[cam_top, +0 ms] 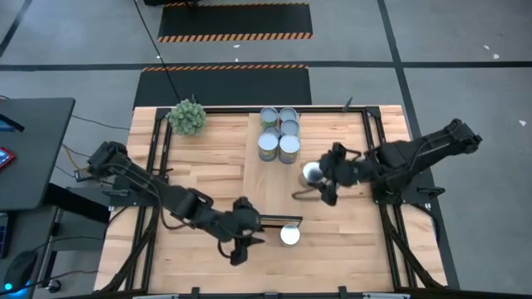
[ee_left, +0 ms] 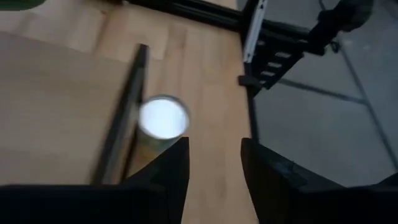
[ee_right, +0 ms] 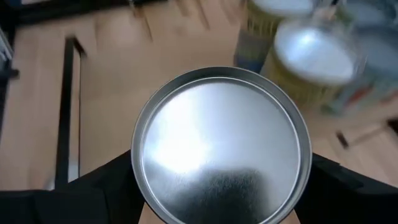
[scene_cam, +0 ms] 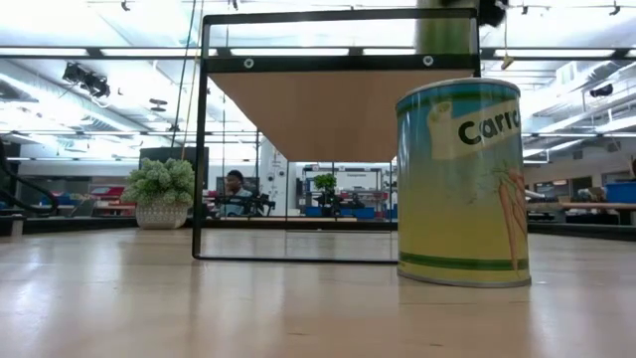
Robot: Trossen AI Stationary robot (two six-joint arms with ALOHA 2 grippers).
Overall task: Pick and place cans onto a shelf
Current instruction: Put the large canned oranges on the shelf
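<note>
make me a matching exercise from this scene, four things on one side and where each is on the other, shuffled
Things:
1. plant
2. lone can
3. held can
4. can cluster

Places:
A. in the right gripper
B. far left corner of the table
C. near edge, just ahead of the left gripper
D. far end of the shelf

Pairs: 1-B, 2-C, 3-A, 4-D

Cans on and around the shelf

Six cans [cam_top: 278,133] sat at the shelf's [cam_top: 332,137] twelve o'clock end; one can [cam_top: 289,235] lay off it, at six o'clock.
</note>
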